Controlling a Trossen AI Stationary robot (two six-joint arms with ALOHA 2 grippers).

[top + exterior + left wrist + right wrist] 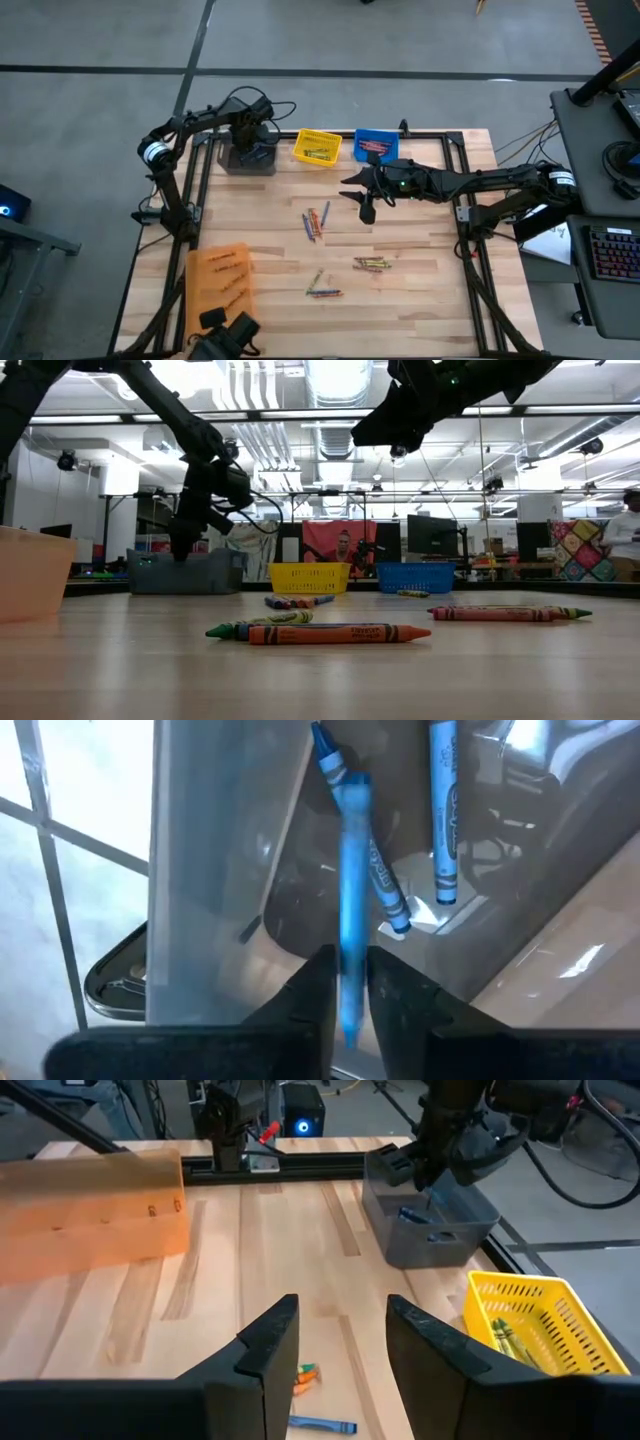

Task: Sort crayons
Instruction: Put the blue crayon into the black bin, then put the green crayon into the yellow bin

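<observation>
The left hand (345, 995) is dropping a blue crayon (352, 910) into the grey bin (249, 157) right under it, fingers just loosening. The right hand (340, 1345) is waiting, partly open. Next it needs another crayon from the desk (420, 290).

Bright ceiling strip lights (340, 380) flood the workshop, silhouetting both arms in the low view. Even overhead light leaves only soft shadows on the wooden table (420, 290). In the left wrist view, a blue crayon (352, 900) smears with motion blur, and glare streaks the grey bin (520, 850).
</observation>
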